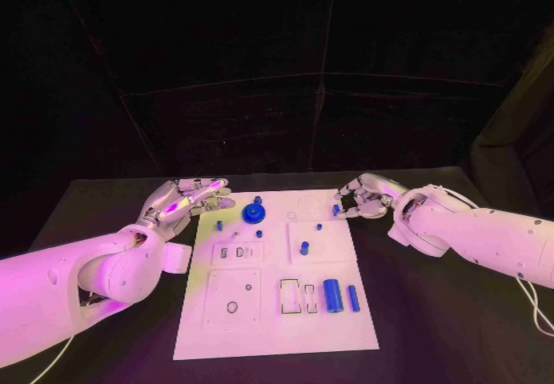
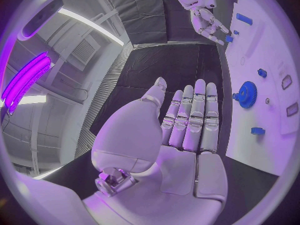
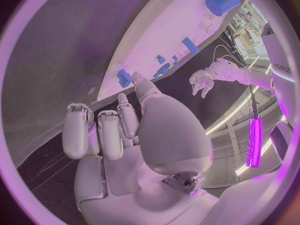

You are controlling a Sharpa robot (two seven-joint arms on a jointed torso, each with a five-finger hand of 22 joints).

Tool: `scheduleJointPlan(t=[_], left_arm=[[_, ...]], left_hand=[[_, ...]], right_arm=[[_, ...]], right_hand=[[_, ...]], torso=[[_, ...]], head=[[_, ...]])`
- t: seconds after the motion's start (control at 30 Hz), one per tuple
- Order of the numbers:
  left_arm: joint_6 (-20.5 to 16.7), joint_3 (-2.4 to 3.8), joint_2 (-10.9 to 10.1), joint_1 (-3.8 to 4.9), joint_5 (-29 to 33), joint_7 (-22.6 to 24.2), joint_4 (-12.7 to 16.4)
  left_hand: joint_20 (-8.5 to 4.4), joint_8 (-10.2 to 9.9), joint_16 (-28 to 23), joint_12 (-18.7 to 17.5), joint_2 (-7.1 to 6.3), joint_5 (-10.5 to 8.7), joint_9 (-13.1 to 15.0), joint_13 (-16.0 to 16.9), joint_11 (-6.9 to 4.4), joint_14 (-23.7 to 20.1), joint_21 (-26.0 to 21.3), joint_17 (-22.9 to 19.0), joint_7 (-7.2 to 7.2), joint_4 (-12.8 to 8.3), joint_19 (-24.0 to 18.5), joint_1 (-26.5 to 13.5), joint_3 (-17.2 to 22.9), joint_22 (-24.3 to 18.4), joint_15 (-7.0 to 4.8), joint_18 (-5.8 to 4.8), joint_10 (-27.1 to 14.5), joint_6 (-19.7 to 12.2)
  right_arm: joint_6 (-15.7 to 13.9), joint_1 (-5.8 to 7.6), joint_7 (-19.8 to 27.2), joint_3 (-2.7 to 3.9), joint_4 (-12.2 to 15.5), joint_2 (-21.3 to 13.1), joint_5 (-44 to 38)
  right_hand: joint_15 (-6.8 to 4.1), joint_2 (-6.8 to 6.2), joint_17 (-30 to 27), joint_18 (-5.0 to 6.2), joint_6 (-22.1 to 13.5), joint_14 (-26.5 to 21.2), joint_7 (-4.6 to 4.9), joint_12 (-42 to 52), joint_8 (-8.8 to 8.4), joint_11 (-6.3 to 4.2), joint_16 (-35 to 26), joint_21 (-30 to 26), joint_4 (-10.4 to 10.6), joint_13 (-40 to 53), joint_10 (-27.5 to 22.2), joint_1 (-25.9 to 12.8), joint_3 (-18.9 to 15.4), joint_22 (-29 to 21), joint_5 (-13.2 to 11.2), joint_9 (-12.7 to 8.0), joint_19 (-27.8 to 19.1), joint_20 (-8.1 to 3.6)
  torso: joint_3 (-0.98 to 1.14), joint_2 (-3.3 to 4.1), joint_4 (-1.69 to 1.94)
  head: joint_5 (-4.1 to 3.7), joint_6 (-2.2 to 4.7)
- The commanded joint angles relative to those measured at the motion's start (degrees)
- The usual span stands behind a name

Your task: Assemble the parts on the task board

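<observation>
Right robot hand (image 1: 367,197) curled beside a small blue peg (image 1: 336,210) at the task board (image 1: 277,336) far edge (seemingly rigid, light, best pinched by its sides); left robot hand (image 1: 185,201) spread, empty

- Black table (image 1: 439,320): dark matte top, carries the work area; bare surface visible on both sides and toward the far edge.
- Black curtain (image 1: 289,88) behind the table: dark fabric backdrop, with faint seams or frame lines running across it.
- Purple light strip (image 2: 25,75): glowing bar on the room's structure, seen in the left wrist view.
- A similar strip (image 3: 255,142) in the right wrist view.
</observation>
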Motion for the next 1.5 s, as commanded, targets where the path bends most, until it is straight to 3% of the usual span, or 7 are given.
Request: scheduleJointPlan(t=[0.03, 0.3, 0.6, 0.87, 1.5], left_arm=[[0.69, 0.04, 0.08, 0.04, -0.14, 0.59, -0.02], [0.7, 0.03, 0.2, 0.02, -0.14, 0.54, -0.11], [0.74, 0.03, 0.22, 0.02, -0.14, 0.5, -0.13], [0.76, 0.03, 0.16, 0.02, -0.14, 0.48, -0.08], [0.73, 0.03, 0.14, 0.02, -0.14, 0.44, -0.17]], left_hand=[[-0.04, -0.26, -0.1, -0.34, 0.34, -0.04, -0.02, -0.02, 0.07, 0.41, -0.29, 0.09, -0.14, -0.25, 0.56, -0.06, 0.04, -0.08, -0.05, 0.5, 0.44, 0.35], [-0.04, -0.28, -0.11, -0.36, 0.34, -0.04, -0.03, -0.02, 0.07, 0.43, -0.29, 0.09, -0.13, -0.28, 0.59, -0.07, 0.03, -0.08, -0.06, 0.49, 0.45, 0.35], [-0.04, -0.28, -0.11, -0.36, 0.34, -0.04, -0.03, -0.02, 0.07, 0.43, -0.29, 0.09, -0.13, -0.28, 0.59, -0.07, 0.03, -0.08, -0.06, 0.49, 0.45, 0.35], [-0.05, -0.31, -0.14, -0.4, 0.35, -0.04, -0.03, -0.02, 0.08, 0.45, -0.29, 0.1, -0.13, -0.33, 0.63, -0.07, 0.02, -0.08, -0.06, 0.49, 0.45, 0.35], [-0.05, -0.31, -0.14, -0.4, 0.35, -0.04, -0.03, -0.02, 0.08, 0.45, -0.29, 0.1, -0.13, -0.33, 0.63, -0.07, 0.02, -0.08, -0.06, 0.49, 0.45, 0.35]], right_arm=[[0.81, -0.02, -0.42, 0.04, -0.18, 0.46, -0.66], [0.96, -0.23, -1.02, 0.04, -1.03, 1.36, -1.0], [1.15, -0.28, -1.21, 0.05, -1.66, 1.89, -1.09], [1.21, -0.29, -1.41, 0.05, -1.96, 2.01, -1.13], [2.04, -0.43, -1.78, 0.05, -2.37, 2.47, -1.89]], right_hand=[[-0.03, 0.2, 3.53, -0.42, 1.02, 3.85, -0.05, 0.2, 0.46, 0.15, -0.05, 0.11, -0.12, 0.12, 0.0, 0.0, -0.43, 0.02, 0.3, 0.16, -0.24, -0.22], [-0.16, 1.35, 3.66, -0.42, 2.86, 3.88, -0.2, 0.47, 1.24, -0.01, -0.01, 0.14, -0.68, 0.36, 0.18, 0.46, -0.08, 0.08, -0.65, 0.36, -0.21, -0.32], [-0.33, 2.12, 3.71, -0.42, 5.06, 3.9, -0.47, 0.58, 2.07, -0.24, -0.01, 0.14, -1.0, 0.46, 0.24, 0.42, 0.32, 0.11, -1.1, 0.53, -0.19, -0.45], [-0.49, 2.57, 3.8, -0.46, 6.15, 3.92, -0.7, 0.74, 2.35, -0.45, 0.01, 0.21, -1.19, 0.61, 0.36, 0.35, 0.69, 0.29, -1.25, 0.52, -0.07, -0.59], [-1.21, 3.6, 3.99, -0.49, 9.47, 3.97, -1.69, 0.9, 3.06, -1.3, 0.04, 0.27, -2.4, 0.82, 0.55, 0.76, 2.69, 0.5, -2.47, 0.44, 0.06, -1.22]], torso=[[-0.03, 0.0, 0.17], [-0.21, -0.01, 0.3], [-0.24, -0.09, 0.24], [-0.24, -0.13, 0.3], [-0.29, -0.17, 0.43]], head=[[-0.03, -0.04], [-0.23, -0.25], [-0.16, -0.45], [-0.75, -0.53], [-0.81, -0.92]])
